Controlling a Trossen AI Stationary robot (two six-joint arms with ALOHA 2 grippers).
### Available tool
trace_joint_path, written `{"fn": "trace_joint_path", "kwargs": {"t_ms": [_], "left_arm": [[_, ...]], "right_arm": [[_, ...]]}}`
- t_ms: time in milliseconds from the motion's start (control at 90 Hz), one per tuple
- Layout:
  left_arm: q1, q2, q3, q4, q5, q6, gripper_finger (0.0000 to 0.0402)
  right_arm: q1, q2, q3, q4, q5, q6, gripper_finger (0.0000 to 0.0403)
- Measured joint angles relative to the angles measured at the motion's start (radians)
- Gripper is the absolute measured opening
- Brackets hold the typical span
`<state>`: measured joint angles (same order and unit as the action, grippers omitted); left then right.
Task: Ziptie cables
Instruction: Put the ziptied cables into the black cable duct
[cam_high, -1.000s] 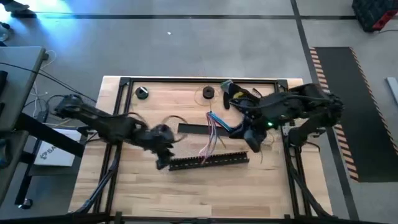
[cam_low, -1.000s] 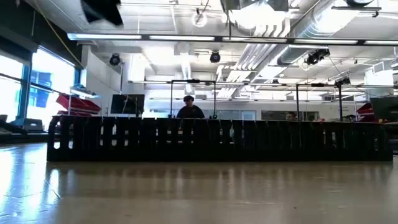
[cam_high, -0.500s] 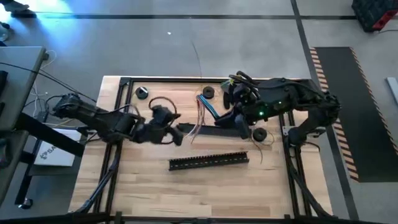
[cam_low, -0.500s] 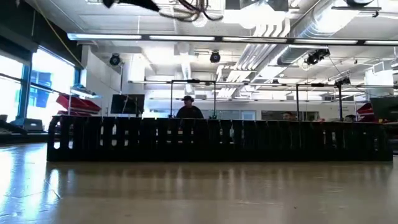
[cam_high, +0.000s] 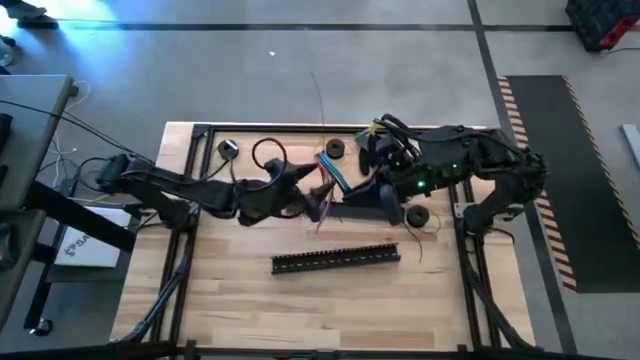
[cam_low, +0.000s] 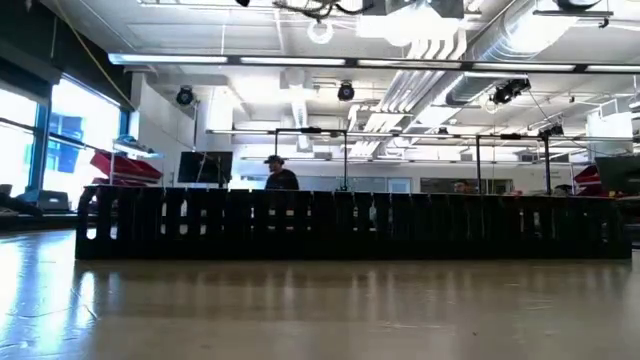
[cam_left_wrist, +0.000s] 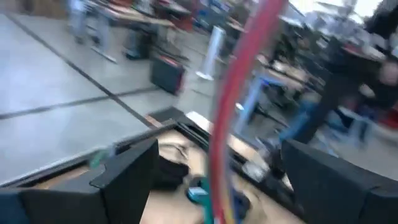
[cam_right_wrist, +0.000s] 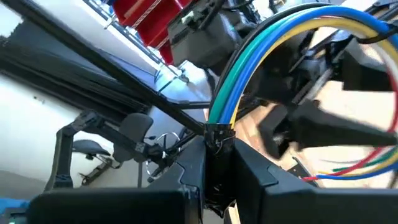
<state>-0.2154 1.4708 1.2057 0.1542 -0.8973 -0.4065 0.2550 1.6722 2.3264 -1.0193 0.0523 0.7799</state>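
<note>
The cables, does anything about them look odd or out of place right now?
Yes. The cables are off the table, held up between the left gripper and the right gripper, their ends splaying loose. The right gripper is shut on the bundle at a dark band. The black duct lies apart, nearer the front edge.

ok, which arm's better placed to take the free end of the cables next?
Left, probably. The right pincer is shut on the cables, so it is busy. The left pincer is open beside them, a red wire between its fingers.
</note>
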Motion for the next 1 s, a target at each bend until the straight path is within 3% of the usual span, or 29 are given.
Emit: {"fn": "trace_joint_path", "kwargs": {"t_ms": [111, 333, 444, 633, 833, 1000], "left_arm": [[0.019, 0.044, 0.0, 0.079, -0.063, 0.0, 0.0322], [0.056, 0.154, 0.0, 0.23, -0.008, -0.04, 0.032], [0.052, 0.186, -0.001, 0.25, -0.003, -0.077, 0.03], [0.037, 0.19, 0.0, 0.213, 0.051, -0.134, 0.0198], [0.01, 0.179, 0.0, 0.16, 0.193, -0.129, 0.0026], [-0.076, 0.098, 0.0, -0.067, 0.281, -0.181, 0.0007]], "right_arm": [[0.022, 0.0, 0.0, 0.0, -0.014, 0.027, 0.0031], [0.079, -0.003, 0.0, -0.001, -0.071, 0.076, 0.0032], [0.107, -0.022, 0.0, -0.001, -0.071, 0.106, 0.0032], [0.149, -0.063, 0.001, -0.019, -0.054, 0.163, 0.0031], [0.179, -0.101, 0.001, -0.068, -0.035, 0.242, 0.0031], [0.192, -0.115, 0.002, -0.189, -0.089, 0.301, 0.0031]]}}
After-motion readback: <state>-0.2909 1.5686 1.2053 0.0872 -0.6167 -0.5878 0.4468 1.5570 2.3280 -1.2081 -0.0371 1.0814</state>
